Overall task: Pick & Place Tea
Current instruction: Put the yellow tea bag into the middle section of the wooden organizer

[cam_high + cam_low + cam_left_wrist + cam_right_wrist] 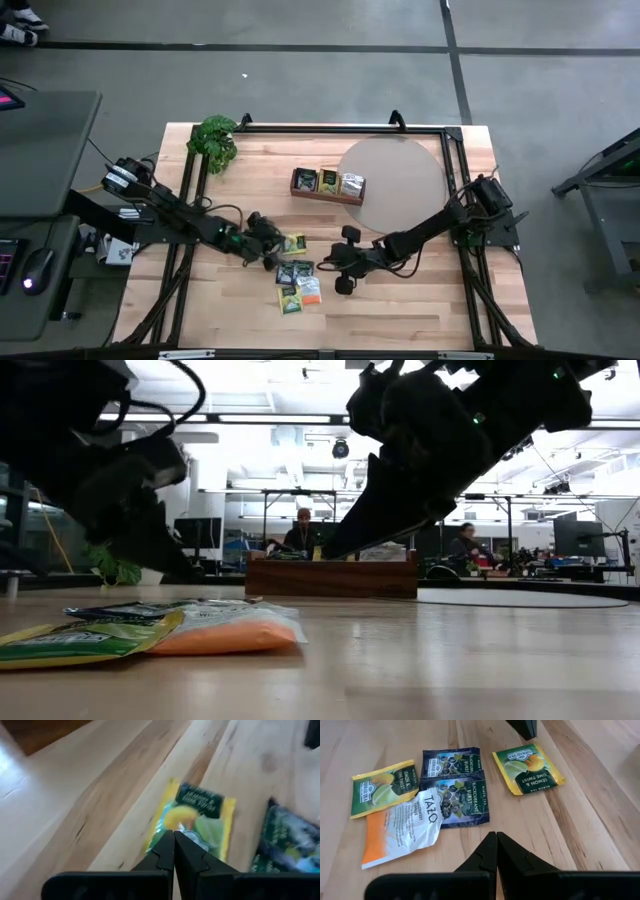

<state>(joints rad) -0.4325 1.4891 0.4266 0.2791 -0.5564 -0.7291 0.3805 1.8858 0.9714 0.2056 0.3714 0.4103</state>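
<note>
Beside loose paper tea sachets [296, 280], left gripper [277, 252] and right gripper [338, 270] both clenched, empty; brown wooden tray [327, 185] beyond.

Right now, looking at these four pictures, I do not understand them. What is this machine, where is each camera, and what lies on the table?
Two dark robot arms work at a wooden table. One camera looks down from above, one sits at table height, and one rides on each wrist. In the overhead view, the left gripper is beside a yellow-green tea sachet; its fingers look shut above that sachet, apparently holding nothing. The right gripper, also shut and empty, is next to a small group of sachets. Farther back stand a wooden tray with sachets inside, a grey round mat and a leafy plant.
</note>
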